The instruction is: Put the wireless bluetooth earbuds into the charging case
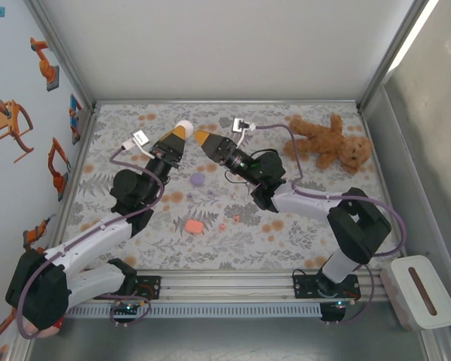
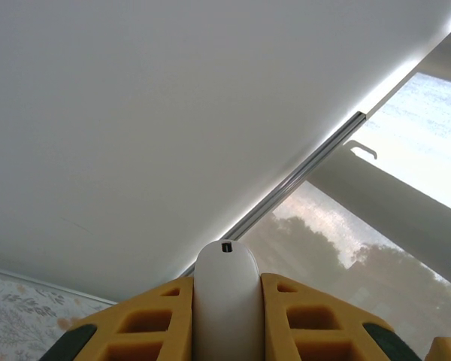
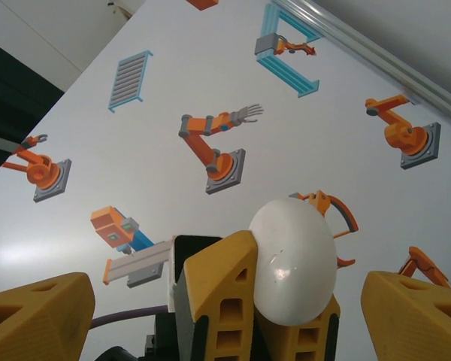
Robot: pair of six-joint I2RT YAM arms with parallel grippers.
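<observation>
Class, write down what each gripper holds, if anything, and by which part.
The left gripper holds a white rounded case, jaws clamped on its two sides, one end sticking out. The right gripper holds nothing; its jaws stand open.

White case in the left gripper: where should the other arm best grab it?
Probably the bare rounded end of the white case, which sticks out past the left gripper clamped on its lower part. Come from the side of the right gripper, its open jaws straddling that end, clear of the yellow fingers.
</observation>
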